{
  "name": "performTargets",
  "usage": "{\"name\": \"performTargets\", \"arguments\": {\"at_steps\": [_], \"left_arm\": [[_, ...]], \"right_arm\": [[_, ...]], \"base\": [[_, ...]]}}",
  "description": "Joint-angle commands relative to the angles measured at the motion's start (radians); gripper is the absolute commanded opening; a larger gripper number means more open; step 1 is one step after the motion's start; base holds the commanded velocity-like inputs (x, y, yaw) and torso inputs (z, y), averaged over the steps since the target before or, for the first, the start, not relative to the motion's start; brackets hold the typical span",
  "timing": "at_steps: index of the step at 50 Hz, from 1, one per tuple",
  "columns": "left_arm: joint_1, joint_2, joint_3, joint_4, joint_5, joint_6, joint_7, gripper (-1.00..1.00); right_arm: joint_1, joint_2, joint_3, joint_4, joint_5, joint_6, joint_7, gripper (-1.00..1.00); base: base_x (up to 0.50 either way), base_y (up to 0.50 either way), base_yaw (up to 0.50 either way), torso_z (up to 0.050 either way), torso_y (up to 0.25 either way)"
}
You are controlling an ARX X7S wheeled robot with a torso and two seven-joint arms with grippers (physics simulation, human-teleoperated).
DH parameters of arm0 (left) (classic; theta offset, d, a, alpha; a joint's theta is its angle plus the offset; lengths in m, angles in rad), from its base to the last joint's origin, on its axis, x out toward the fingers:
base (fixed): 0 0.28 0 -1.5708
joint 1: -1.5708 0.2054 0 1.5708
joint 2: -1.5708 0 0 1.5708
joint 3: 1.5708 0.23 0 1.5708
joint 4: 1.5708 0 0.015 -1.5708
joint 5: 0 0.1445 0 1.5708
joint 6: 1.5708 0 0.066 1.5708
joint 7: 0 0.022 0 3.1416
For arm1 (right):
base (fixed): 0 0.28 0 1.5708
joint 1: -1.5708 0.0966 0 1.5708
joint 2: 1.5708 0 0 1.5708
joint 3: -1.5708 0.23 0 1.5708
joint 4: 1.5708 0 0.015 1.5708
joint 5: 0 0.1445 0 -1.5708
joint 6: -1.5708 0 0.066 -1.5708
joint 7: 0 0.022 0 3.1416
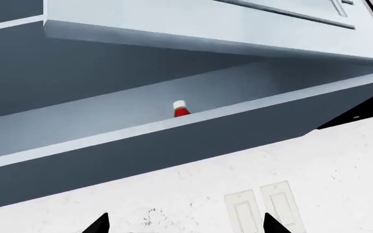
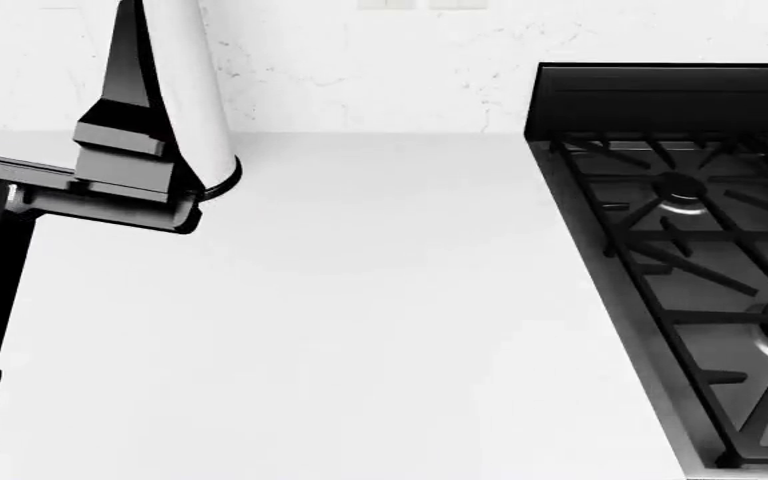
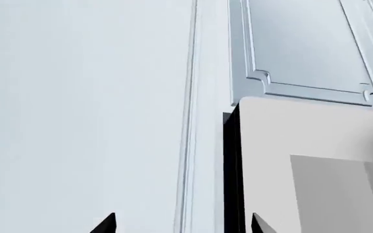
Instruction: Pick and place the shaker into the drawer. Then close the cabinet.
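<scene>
The shaker [image 1: 180,108], red with a white cap, stands upright inside the open wall cabinet [image 1: 141,160], just behind its front lip. The cabinet's pale blue door [image 1: 238,24] hangs open above it. My left gripper [image 1: 186,224] is open and empty, below the cabinet and facing the white wall, well short of the shaker. My right gripper [image 3: 183,224] is also open and empty, facing panelled pale blue cabinet fronts [image 3: 83,97]. The drawer is out of view. In the head view only my raised left gripper [image 2: 157,120] shows.
A white counter [image 2: 357,320] runs under the wall, with a black gas stove [image 2: 704,250] on its right. Two wall switch plates [image 1: 264,208] sit below the cabinet. A panelled pale blue front [image 3: 303,48] and a white block [image 3: 303,141] lie ahead of the right gripper.
</scene>
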Motion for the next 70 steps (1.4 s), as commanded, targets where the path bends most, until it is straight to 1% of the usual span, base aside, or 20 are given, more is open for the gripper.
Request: {"name": "performTargets", "arguments": {"at_steps": [1,7,11,15,18,24,27,33,38,43,45,48,53,55,57,59,62,65,68,70], "left_arm": [[0.018,-0.025,-0.018,-0.007,-0.003,0.029,0.005,1.0],[0.003,-0.024,-0.018,-0.01,-0.014,0.024,0.002,1.0],[-0.013,-0.024,-0.02,-0.013,-0.027,0.022,0.001,1.0],[-0.002,-0.032,-0.031,-0.017,-0.03,0.04,0.008,1.0],[0.022,-0.047,-0.045,-0.022,-0.024,0.064,0.017,1.0],[0.053,-0.07,-0.066,-0.03,-0.02,0.096,0.026,1.0],[0.064,-0.079,-0.074,-0.035,-0.018,0.108,0.03,1.0],[0.061,-0.089,-0.082,-0.043,-0.026,0.113,0.035,1.0],[0.062,-0.091,-0.082,-0.044,-0.028,0.115,0.035,1.0],[0.048,-0.089,-0.08,-0.047,-0.036,0.108,0.033,1.0],[0.042,-0.087,-0.079,-0.046,-0.039,0.105,0.032,1.0],[0.043,-0.089,-0.081,-0.048,-0.041,0.108,0.033,1.0],[0.052,-0.093,-0.086,-0.049,-0.041,0.117,0.035,1.0],[0.056,-0.094,-0.087,-0.05,-0.039,0.121,0.037,1.0],[0.062,-0.096,-0.089,-0.054,-0.036,0.127,0.041,1.0],[0.063,-0.098,-0.091,-0.056,-0.037,0.129,0.044,1.0],[0.065,-0.103,-0.094,-0.058,-0.042,0.132,0.047,1.0],[0.071,-0.11,-0.1,-0.06,-0.043,0.139,0.05,1.0],[0.069,-0.109,-0.1,-0.064,-0.046,0.139,0.051,1.0],[0.065,-0.107,-0.099,-0.066,-0.048,0.138,0.052,1.0]], "right_arm": [[0.023,-0.081,-0.026,0.228,-0.094,-0.038,-0.058,1.0],[0.023,-0.081,-0.148,0.371,0.044,-0.071,-0.014,1.0],[0.023,-0.081,-0.259,0.433,0.212,-0.112,0.063,1.0],[0.023,-0.081,-0.465,0.496,0.433,-0.145,0.097,1.0],[0.023,-0.081,-0.591,0.548,0.547,-0.17,0.118,1.0],[0.023,-0.081,-0.832,0.603,0.69,-0.213,0.141,1.0],[0.023,-0.081,-0.914,0.629,0.722,-0.237,0.157,1.0],[0.023,-0.081,-0.979,0.686,0.721,-0.272,0.185,1.0],[0.023,-0.081,-1.088,0.722,0.819,-0.31,0.223,1.0],[0.023,-0.081,-1.149,0.717,0.866,-0.323,0.235,1.0],[0.023,-0.081,-1.165,0.724,0.889,-0.325,0.262,1.0],[0.023,-0.081,-1.16,0.738,0.909,-0.332,0.304,1.0],[0.023,-0.081,-1.108,0.765,0.9,-0.348,0.367,1.0],[0.023,-0.081,-1.113,0.775,0.917,-0.354,0.378,1.0],[0.023,-0.081,-1.135,0.786,0.95,-0.351,0.38,1.0],[0.023,-0.081,-1.172,0.811,1.027,-0.313,0.375,1.0],[0.023,-0.081,-1.294,0.838,1.171,-0.252,0.381,1.0],[0.019,-0.081,-1.386,0.84,1.246,-0.22,0.39,1.0],[0.012,-0.081,-1.4,0.841,1.275,-0.201,0.388,1.0],[0.008,-0.081,-1.404,0.837,1.301,-0.189,0.36,1.0]], "base": [[0.0,0.0,0.0,0.0,0.0],[0.0,0.0,0.0,0.0,0.0],[0.0,0.0,0.0,0.0,0.0],[0.0,0.0,0.0,0.0,0.0],[0.0,0.0,0.0,0.0,0.0],[0.0,0.0,0.0,0.0,0.0],[0.0,0.0,0.0,0.0,0.0],[0.0,0.0,0.0,0.0,0.0],[0.0,0.0,0.0,0.0,0.0],[0.0,0.0,0.0,0.0,0.0],[0.0,0.0,0.0,0.0,0.0],[0.0,0.0,0.0,0.0,0.0],[0.0,0.0,0.0,0.0,0.0],[0.01,0.0,0.0,0.0,0.0],[0.0,0.0,0.0,0.0,0.0],[0.01,0.0,0.0,0.0,0.0],[0.0,0.0,0.0,0.0,0.0],[0.01,0.0,0.0,0.0,0.0],[0.0,0.0,0.0,0.0,0.0],[0.01,0.0,0.0,0.0,0.0]]}}
